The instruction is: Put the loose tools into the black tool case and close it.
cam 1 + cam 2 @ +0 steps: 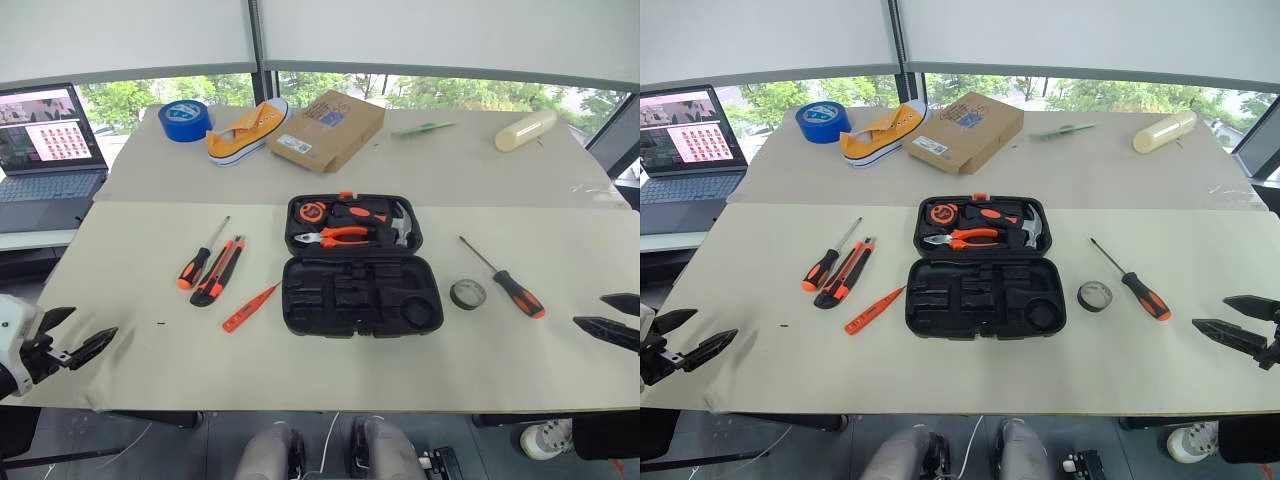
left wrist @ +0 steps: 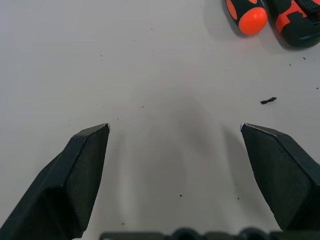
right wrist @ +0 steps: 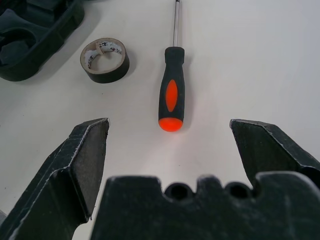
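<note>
Both hands, left (image 1: 75, 340) and right (image 1: 1238, 322), gape wide and empty; the black-and-orange screwdriver (image 3: 171, 97) at the open black plastic case's (image 1: 358, 292) three o'clock could roll on the counter (image 1: 150, 370) if nudged.

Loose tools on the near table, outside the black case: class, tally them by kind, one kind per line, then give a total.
Screwdrivers with black-and-orange handles: 2
Utility knife: 1
Slim orange tester screwdriver: 1
Small black tape roll: 1
Total: 5
</note>
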`<state>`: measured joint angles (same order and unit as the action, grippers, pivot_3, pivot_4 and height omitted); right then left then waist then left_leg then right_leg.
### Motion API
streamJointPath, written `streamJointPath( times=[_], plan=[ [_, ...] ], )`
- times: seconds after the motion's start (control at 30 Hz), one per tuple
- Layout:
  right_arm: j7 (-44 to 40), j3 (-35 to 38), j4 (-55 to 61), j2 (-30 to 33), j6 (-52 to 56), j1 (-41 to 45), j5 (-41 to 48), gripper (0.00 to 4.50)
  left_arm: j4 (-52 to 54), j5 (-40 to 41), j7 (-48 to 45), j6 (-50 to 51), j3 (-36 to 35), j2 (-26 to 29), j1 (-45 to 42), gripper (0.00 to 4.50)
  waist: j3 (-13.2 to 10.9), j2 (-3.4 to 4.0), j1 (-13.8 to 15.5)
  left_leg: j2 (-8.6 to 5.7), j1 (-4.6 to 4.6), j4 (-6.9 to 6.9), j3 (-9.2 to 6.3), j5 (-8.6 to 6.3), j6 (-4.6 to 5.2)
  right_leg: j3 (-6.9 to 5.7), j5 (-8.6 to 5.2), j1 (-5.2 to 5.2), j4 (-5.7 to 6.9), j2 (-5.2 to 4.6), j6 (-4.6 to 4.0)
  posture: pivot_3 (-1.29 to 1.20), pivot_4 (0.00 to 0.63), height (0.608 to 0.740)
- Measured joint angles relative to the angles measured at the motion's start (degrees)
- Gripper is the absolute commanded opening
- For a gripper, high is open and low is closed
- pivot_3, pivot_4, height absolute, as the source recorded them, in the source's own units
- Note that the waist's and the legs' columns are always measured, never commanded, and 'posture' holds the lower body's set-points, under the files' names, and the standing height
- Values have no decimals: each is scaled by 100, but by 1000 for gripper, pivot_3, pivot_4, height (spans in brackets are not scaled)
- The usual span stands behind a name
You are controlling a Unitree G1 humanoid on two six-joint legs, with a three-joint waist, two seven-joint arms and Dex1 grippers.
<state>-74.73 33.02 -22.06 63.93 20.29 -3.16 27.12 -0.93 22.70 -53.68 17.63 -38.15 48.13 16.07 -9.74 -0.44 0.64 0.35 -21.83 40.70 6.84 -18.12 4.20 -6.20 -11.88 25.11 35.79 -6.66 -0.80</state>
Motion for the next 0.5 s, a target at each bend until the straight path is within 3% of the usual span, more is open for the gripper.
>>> streamJointPath(
  times=[0.13, 0.27, 0.5],
  plan=[
    [34, 4, -158, -2, -236, 7, -82, 4491, -103, -71, 47, 2, 120, 11, -100, 4500, 1, 1, 15, -3, 2, 1, 0, 0, 0, -2, 0, -4, 1, 0, 0, 0, 150, 731],
    [157, 11, -130, -54, -356, 162, -104, 4491, 73, 43, 231, 628, 312, 18, -469, 4500, 1, 1, 8, -3, 2, 7, 0, 1, 0, 0, 1, -7, 7, 0, 2, 0, 150, 731],
    [505, -277, 1231, -178, 65, 928, 182, 4491, 788, 205, 805, 1883, 1206, 321, -1878, 4500, 1, 3, 4, -3, 12, 9, 3, 15, 1, 3, 1, -12, 28, 12, 2, 0, 150, 731]
  ],
)
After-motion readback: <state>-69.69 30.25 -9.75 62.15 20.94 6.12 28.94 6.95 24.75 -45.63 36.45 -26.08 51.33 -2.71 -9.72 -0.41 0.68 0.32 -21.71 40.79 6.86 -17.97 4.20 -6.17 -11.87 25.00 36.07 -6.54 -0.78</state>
